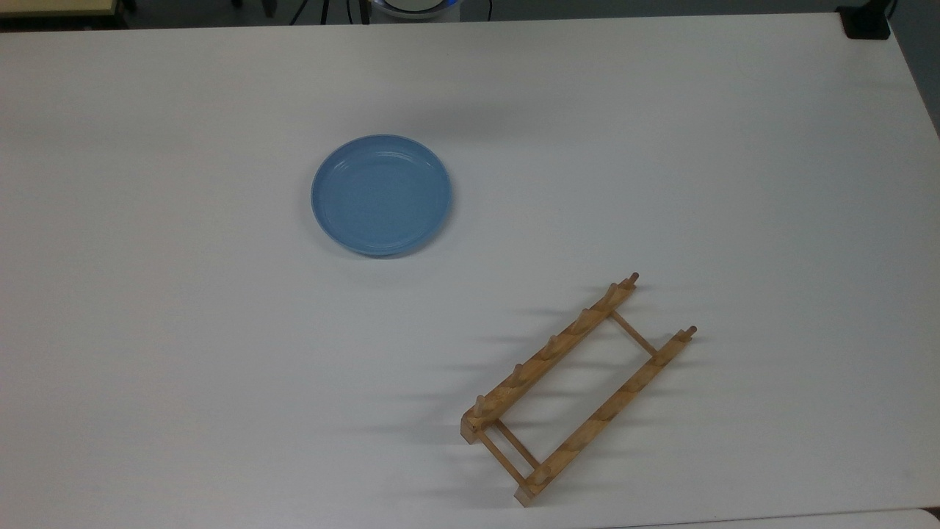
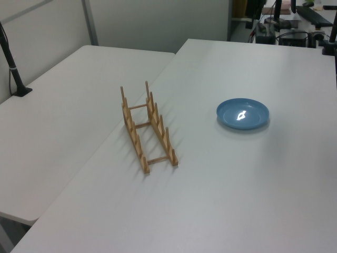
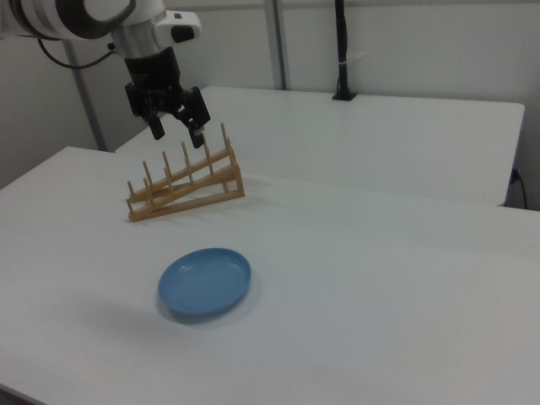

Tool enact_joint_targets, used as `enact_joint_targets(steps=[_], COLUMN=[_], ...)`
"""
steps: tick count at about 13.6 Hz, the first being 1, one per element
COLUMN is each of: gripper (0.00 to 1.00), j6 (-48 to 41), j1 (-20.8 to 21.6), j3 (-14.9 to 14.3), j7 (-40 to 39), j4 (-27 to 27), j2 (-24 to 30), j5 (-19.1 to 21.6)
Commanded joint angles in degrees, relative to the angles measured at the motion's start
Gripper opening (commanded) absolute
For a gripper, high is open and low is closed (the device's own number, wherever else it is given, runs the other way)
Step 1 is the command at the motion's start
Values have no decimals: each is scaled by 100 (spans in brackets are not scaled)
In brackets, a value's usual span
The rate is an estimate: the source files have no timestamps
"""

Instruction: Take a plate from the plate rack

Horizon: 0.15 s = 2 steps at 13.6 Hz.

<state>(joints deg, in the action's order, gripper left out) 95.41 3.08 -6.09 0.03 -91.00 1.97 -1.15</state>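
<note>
Hand (image 3: 176, 125) hangs up high with fingers apart, holding nothing. The plate (image 1: 381, 195) lies flat on the desk (image 1: 661, 147), well apart from the plate rack (image 1: 578, 389). A flat rim could slip from the pinch.

A white table (image 1: 734, 147) carries two things, well apart — the light-blue plate (image 1: 381, 195) lying flat, rim up, and the empty wooden plate rack (image 1: 578, 387) standing on its rails, pegs upright. In the right view the rack sits just below the gripper (image 3: 177, 129) — the plate lies nearer the camera.
</note>
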Motion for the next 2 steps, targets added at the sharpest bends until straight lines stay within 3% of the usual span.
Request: enact_joint_targets(steps=[1, 2], gripper=[100, 100], j6=[-84, -84], j1=[-45, -45], j3=[47, 47], j7=[164, 146], j4=[-94, -94], j2=[111, 111], j5=[-43, -43])
